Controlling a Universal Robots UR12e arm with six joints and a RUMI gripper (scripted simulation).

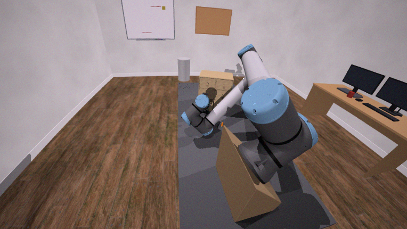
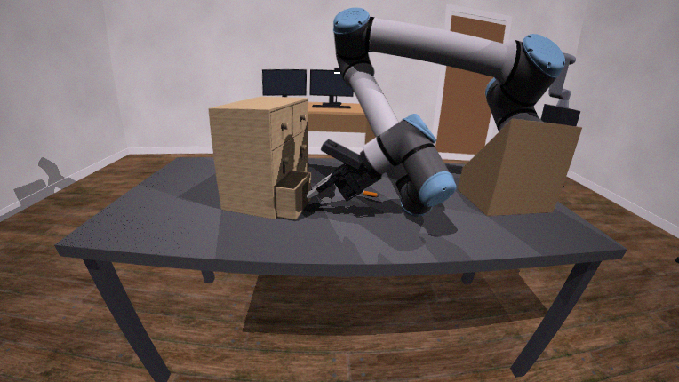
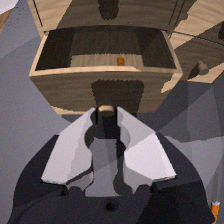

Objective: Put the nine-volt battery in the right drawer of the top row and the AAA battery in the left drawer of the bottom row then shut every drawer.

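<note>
The wooden chest (image 1: 216,75) (image 2: 241,156) stands upright. Its bottom left drawer (image 2: 288,202) (image 3: 65,86) is partly pulled out; the other drawer fronts in view look shut. A small orange thing (image 3: 121,61), looking like a battery, lies inside the open drawer, partly hidden by the drawer's front wall. My gripper (image 2: 309,194) (image 3: 106,108) is low in front of that drawer, its fingertips closed around the drawer's knob (image 3: 106,112). I see no nine-volt battery in these views.
An orange cylinder (image 1: 222,124) (image 2: 370,193) (image 3: 215,212) lies on the table (image 2: 332,251), near the gripper and in front of the chest. A wooden wedge-shaped block (image 1: 237,170) (image 2: 527,165) stands by the arm's base. The right column's knob (image 3: 202,68) sticks out beside the open drawer.
</note>
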